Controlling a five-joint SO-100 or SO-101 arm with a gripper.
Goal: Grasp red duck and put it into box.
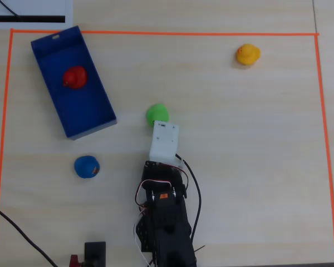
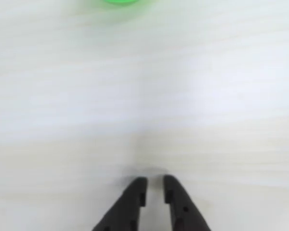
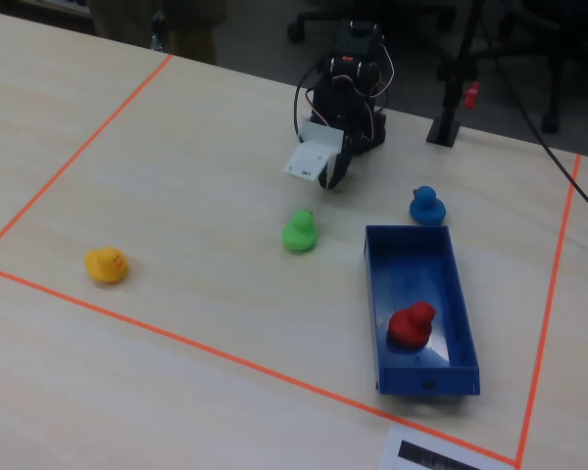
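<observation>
Red duck point(image 1: 75, 77): lies inside the blue box point(image 1: 94, 119), well apart from the pincer point(image 2: 154, 188), up-left in the overhead view. Pincer: nearly clenched, empty, above bare counter point(image 2: 207, 96).

Overhead looks straight down; fixed view faces arm point(image 3: 345, 93) from far side; wrist close above table point(image 2: 144, 96); all share green duck point(image 1: 156, 114).
</observation>
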